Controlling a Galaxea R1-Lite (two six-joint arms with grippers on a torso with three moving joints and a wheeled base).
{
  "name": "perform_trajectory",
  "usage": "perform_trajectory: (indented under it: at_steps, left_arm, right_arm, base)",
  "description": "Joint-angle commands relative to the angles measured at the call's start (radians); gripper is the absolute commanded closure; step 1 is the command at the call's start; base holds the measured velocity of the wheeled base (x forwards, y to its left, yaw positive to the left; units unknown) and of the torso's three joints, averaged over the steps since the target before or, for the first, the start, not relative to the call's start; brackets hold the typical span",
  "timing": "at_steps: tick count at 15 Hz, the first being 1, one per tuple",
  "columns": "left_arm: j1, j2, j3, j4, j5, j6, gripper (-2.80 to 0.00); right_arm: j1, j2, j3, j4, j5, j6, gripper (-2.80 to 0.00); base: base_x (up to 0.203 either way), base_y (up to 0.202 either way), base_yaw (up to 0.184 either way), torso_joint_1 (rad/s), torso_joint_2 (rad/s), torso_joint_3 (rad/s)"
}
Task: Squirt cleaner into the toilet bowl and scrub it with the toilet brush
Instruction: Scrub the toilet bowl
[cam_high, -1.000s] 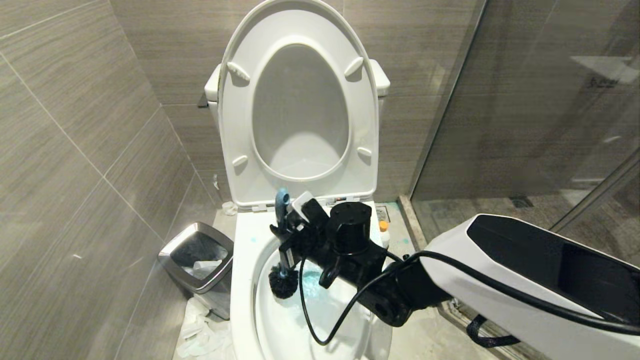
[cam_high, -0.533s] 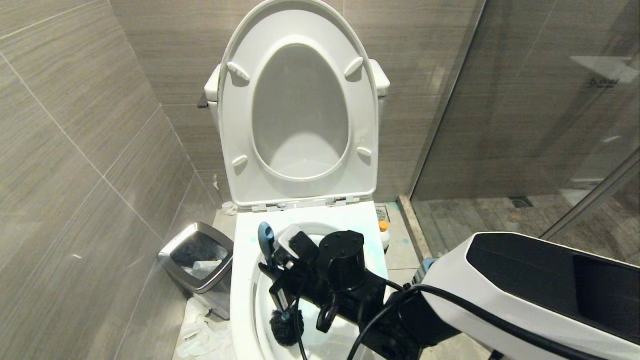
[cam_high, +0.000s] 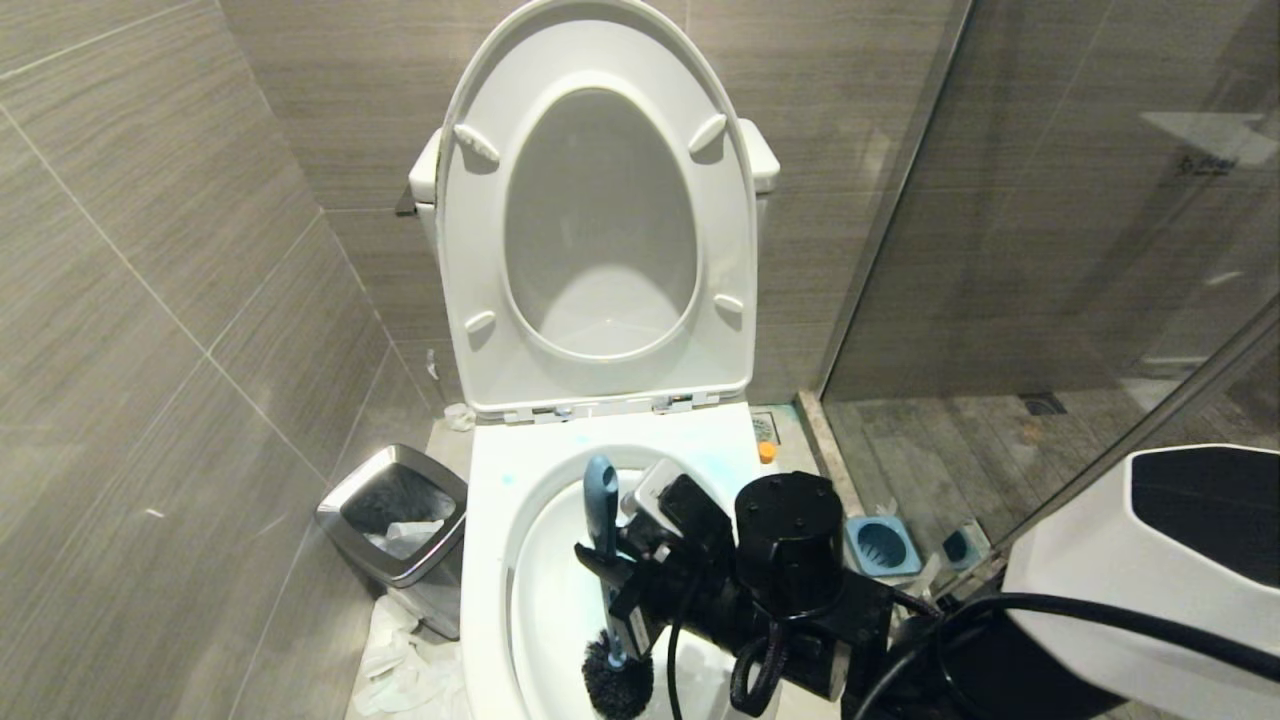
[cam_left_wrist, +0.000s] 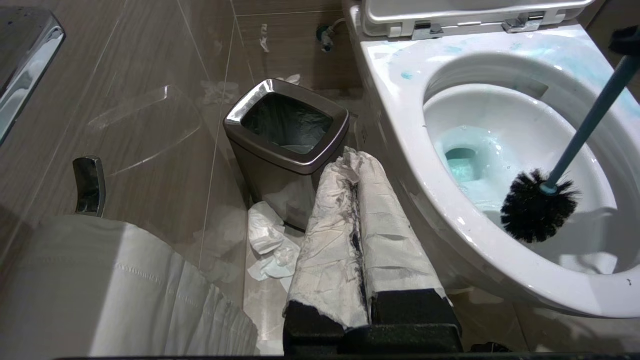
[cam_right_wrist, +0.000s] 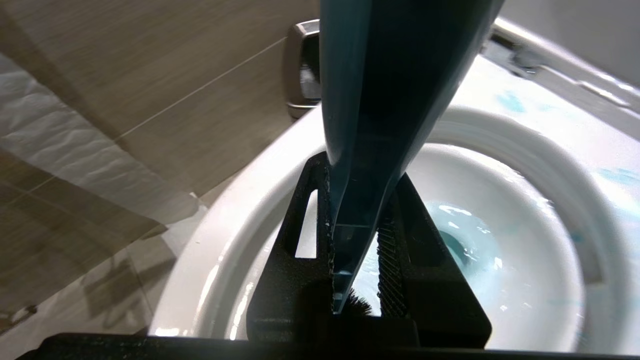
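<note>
The toilet brush (cam_high: 606, 590) has swung back toward the near wall of the toilet bowl (cam_high: 530, 560); the right gripper (cam_high: 625, 560) clamps its handle upright so the bristles rub the blue-tinted porcelain. The left gripper (cam_left_wrist: 360, 250) sits closed, idle.

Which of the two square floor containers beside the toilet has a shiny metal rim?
The waste bin on the robot's left of the toilet bowl, lined with a dark bag. The other, the brush holder on the right, is blue-grey plastic.
</note>
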Motion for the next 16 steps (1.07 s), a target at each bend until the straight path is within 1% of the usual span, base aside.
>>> perform_trajectory:
  at_steps: [1,4,8,9,11,16]
  left_arm:
    - [0.000,0.000,0.000,0.000,0.000,0.000,0.00]
    - [0.000,0.000,0.000,0.000,0.000,0.000,0.00]
    - [0.000,0.000,0.000,0.000,0.000,0.000,0.00]
    - [0.000,0.000,0.000,0.000,0.000,0.000,0.00]
    - [0.000,0.000,0.000,0.000,0.000,0.000,0.00]
    - [0.000,0.000,0.000,0.000,0.000,0.000,0.00]
  right_arm:
    - [-0.039,-0.077,0.049,-0.005,-0.001,-0.003,0.00]
    - [-0.097,-0.115,0.091,-0.005,0.000,-0.004,0.00]
    - [-0.196,-0.110,0.076,-0.003,0.001,-0.011,0.00]
    - [-0.225,-0.098,0.060,-0.003,0.003,-0.013,0.00]
    - [-0.258,-0.069,0.009,-0.003,0.003,-0.013,0.00]
    - [-0.273,0.050,-0.186,0.015,0.003,-0.020,0.00]
  base:
    - [0.000,0.000,0.000,0.000,0.00,0.000]
    - [0.000,0.000,0.000,0.000,0.00,0.000]
    - [0.000,0.000,0.000,0.000,0.00,0.000]
    - [0.000,0.000,0.000,0.000,0.00,0.000]
    - [0.000,0.000,0.000,0.000,0.00,0.000]
    - [0.000,0.000,0.000,0.000,0.00,0.000]
